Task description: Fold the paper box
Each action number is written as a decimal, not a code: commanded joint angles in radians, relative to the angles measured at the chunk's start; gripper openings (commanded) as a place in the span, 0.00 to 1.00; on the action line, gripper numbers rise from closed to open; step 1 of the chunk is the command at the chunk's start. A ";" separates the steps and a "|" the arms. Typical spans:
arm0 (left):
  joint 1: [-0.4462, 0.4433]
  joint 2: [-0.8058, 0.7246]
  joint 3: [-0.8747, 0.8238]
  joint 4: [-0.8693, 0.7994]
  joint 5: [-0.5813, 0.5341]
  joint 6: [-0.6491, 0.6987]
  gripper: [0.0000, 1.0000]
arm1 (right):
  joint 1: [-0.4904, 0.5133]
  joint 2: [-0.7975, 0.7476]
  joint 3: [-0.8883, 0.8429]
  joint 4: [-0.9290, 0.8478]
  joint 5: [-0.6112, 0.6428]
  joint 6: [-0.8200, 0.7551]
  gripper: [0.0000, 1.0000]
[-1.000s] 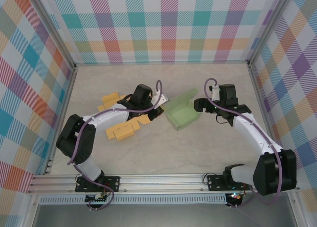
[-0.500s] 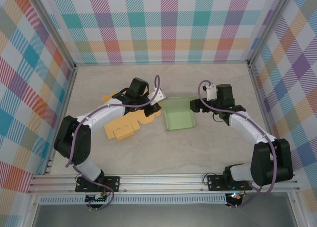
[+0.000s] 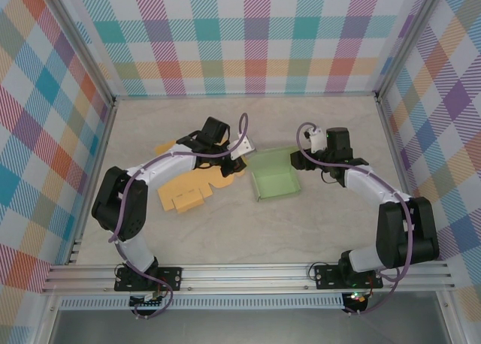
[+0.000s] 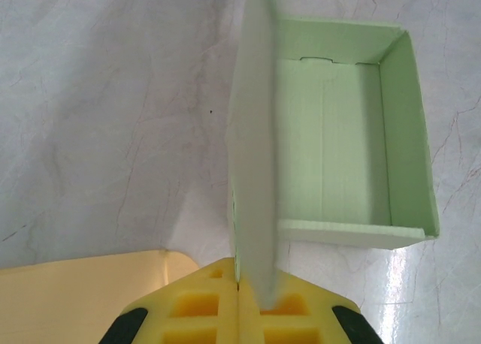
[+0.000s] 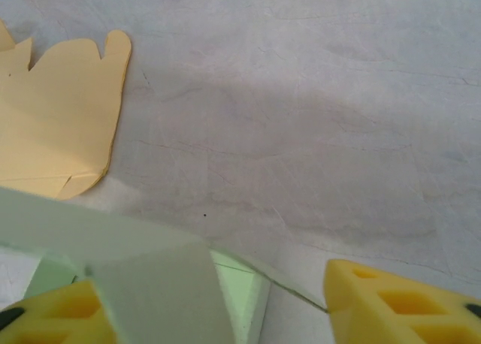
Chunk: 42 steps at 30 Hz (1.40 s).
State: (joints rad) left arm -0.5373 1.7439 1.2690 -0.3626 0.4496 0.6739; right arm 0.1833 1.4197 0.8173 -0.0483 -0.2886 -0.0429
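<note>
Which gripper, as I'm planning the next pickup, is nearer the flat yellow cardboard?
Left. The left gripper is shut on the green box wall beside the yellow cardboard; the right gripper is beyond the box.

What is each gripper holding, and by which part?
The left gripper pinches the green box by its upright side flap. The right gripper grips nothing: jaws apart, straddling another box wall.
</note>
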 commanded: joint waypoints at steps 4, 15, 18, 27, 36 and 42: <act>0.014 0.002 0.017 0.044 -0.008 -0.059 0.00 | -0.005 0.005 -0.021 0.015 -0.020 0.031 0.44; -0.052 -0.011 -0.046 0.263 -0.274 -0.391 0.00 | 0.015 -0.018 -0.059 0.077 -0.006 0.191 0.17; -0.083 -0.003 -0.056 0.306 -0.360 -0.509 0.00 | 0.046 -0.036 -0.073 0.101 0.046 0.234 0.11; -0.168 0.020 -0.038 0.335 -0.587 -0.779 0.00 | 0.137 -0.027 -0.027 0.049 0.222 0.319 0.20; -0.199 0.075 -0.029 0.428 -0.650 -0.913 0.00 | 0.186 0.054 0.101 -0.012 0.421 0.360 0.18; -0.212 0.123 0.005 0.471 -0.722 -0.973 0.00 | 0.186 0.167 0.251 -0.086 0.552 0.379 0.27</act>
State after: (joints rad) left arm -0.7296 1.8519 1.2293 0.0513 -0.2138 -0.2413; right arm 0.3618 1.5505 1.0027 -0.0853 0.1768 0.3103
